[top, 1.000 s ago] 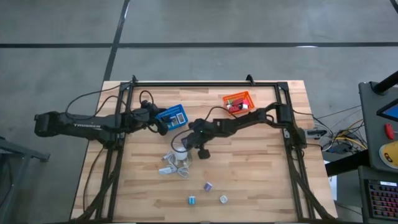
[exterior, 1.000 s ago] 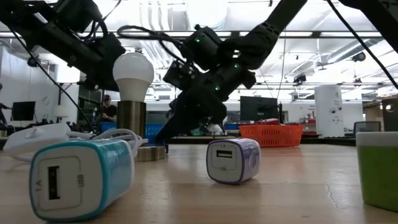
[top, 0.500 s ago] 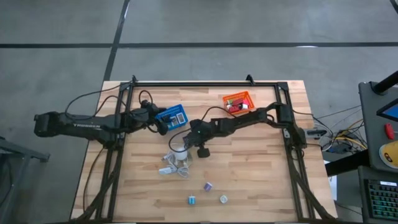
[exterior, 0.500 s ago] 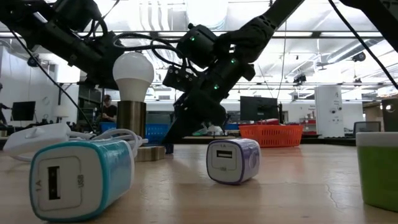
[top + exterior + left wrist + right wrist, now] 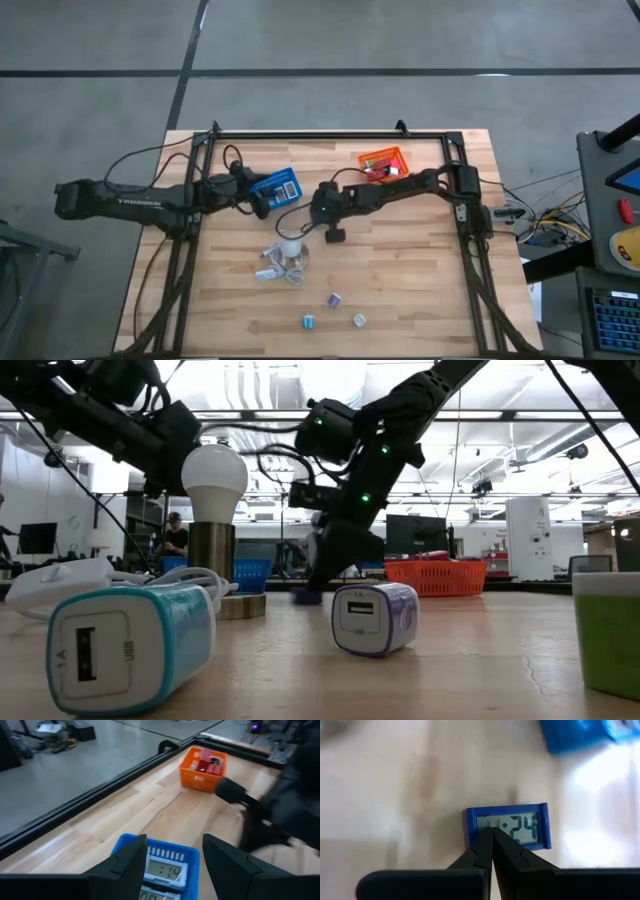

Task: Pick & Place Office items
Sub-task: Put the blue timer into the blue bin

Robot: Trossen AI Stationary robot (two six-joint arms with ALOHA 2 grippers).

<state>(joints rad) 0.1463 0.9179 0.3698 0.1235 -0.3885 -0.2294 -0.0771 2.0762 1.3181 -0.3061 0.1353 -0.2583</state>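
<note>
the right pincer (image 5: 492, 836) hung pressed together, empty, right over a small blue clock (image 5: 508, 827) flat on the table (image 5: 400, 280), its long axis crosswise to the tips. the left pincer (image 5: 170, 862) stood spread over the blue basket (image 5: 165, 857), farther off.

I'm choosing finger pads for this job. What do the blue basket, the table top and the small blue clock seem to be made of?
Blue basket: likely moulded plastic, its slatted wall evenly coloured. Table top: wood, pale jointed planks with a slightly glossy finish. Small blue clock: probably hard plastic, a smooth blue frame around a grey digit display.
</note>
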